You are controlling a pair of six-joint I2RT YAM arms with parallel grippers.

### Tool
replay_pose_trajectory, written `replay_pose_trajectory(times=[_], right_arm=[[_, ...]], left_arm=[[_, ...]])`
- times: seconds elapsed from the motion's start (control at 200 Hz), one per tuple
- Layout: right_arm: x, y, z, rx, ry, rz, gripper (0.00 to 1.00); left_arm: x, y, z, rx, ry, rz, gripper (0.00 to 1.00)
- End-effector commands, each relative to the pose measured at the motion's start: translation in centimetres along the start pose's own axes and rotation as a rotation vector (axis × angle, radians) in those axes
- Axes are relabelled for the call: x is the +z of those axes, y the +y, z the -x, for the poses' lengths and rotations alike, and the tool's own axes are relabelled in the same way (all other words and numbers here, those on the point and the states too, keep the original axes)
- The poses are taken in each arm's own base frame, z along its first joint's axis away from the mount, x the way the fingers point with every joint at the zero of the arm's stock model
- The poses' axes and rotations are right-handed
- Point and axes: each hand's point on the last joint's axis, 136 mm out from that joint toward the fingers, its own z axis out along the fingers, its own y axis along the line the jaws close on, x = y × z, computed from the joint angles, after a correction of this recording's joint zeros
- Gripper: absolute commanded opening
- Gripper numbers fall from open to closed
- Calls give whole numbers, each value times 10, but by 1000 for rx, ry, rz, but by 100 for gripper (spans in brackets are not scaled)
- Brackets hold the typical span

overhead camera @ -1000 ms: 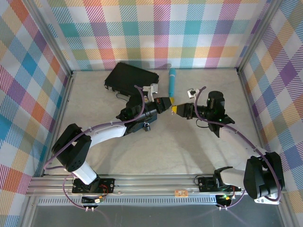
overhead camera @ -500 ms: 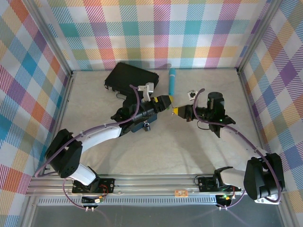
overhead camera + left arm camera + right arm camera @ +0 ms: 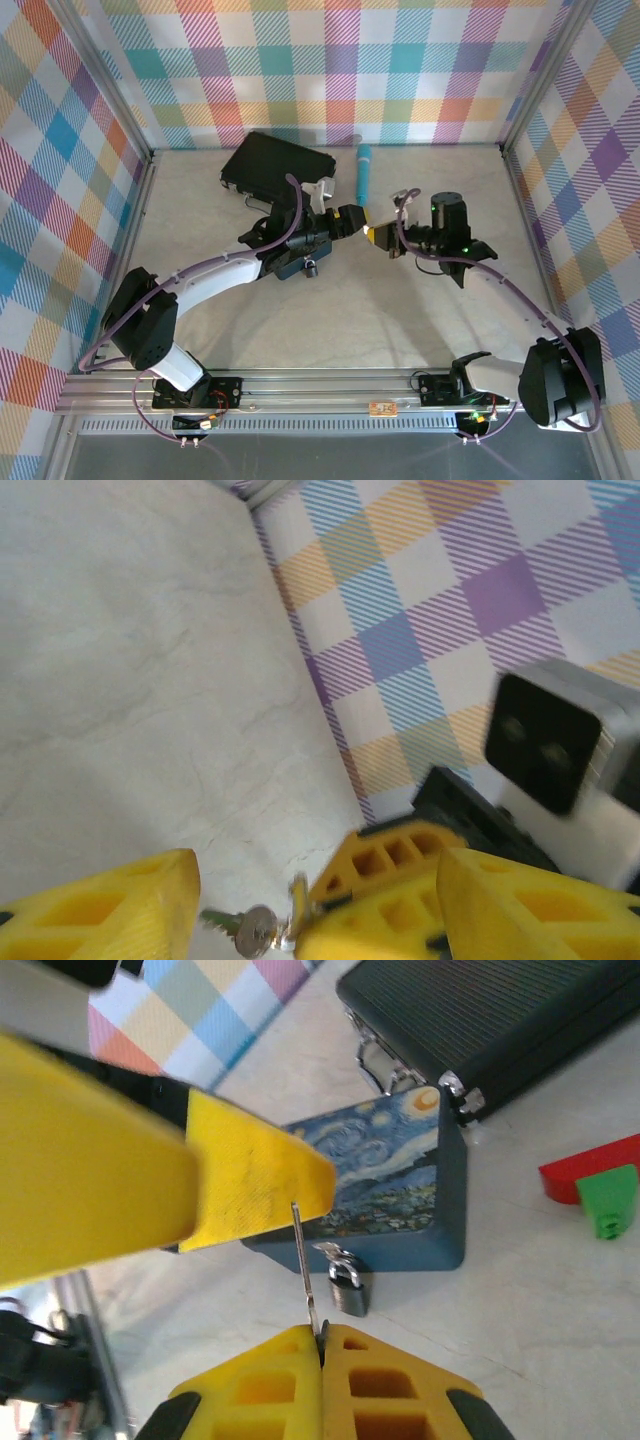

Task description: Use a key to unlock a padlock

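My right gripper point(image 3: 322, 1338) is shut on the key point(image 3: 306, 1265), a thin silvery blade that sticks up from its tips. The blade's end reaches a yellow finger point(image 3: 250, 1185) of the left gripper. The padlock point(image 3: 347, 1286), small and dark with a silvery shackle, hangs on the front of the starry-night box point(image 3: 385, 1185) and rests on the table. From above, the left gripper point(image 3: 354, 215) and right gripper point(image 3: 373, 235) meet tip to tip, with the padlock point(image 3: 312, 267) lower left. My left gripper point(image 3: 315, 920) is open; the key point(image 3: 255, 930) shows between its fingers.
A black case point(image 3: 275, 165) lies at the back left, with a teal cylinder point(image 3: 363, 172) to its right. Red and green blocks point(image 3: 592, 1185) sit right of the box. The left arm covers most of the box point(image 3: 293, 268). Plaid walls enclose the table.
The two grippers have stayed tip to tip above the table. The left gripper sank slightly and the right wrist turned a little. The padlock and box have not moved.
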Motion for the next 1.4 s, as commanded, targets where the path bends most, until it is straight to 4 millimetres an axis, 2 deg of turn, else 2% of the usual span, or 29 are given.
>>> replay_pose_trajectory(times=[0.0,0.125,0.34,0.71,0.925,1.14,1.26,1.39], right_arm=[[-10,-9,8,-191,4,-223,0],[-11,-11,9,-257,0,-311,0],[-8,-20,11,-325,-11,-426,0],[14,-8,11,-335,5,-347,0],[21,-4,10,-341,10,-330,0],[23,-3,5,-336,21,-318,0],[24,-3,3,-339,26,-316,0],[22,-1,4,-343,18,-312,0]], left_arm=[[-4,11,15,-159,-43,116,63],[2,15,17,-305,-63,127,56],[13,22,3,-425,-30,142,50],[18,16,2,-438,-36,118,47],[21,22,-3,-442,-28,140,43],[24,28,-2,-435,-43,150,33],[27,27,-1,-428,-44,145,24],[31,27,-1,-429,-40,144,7]])
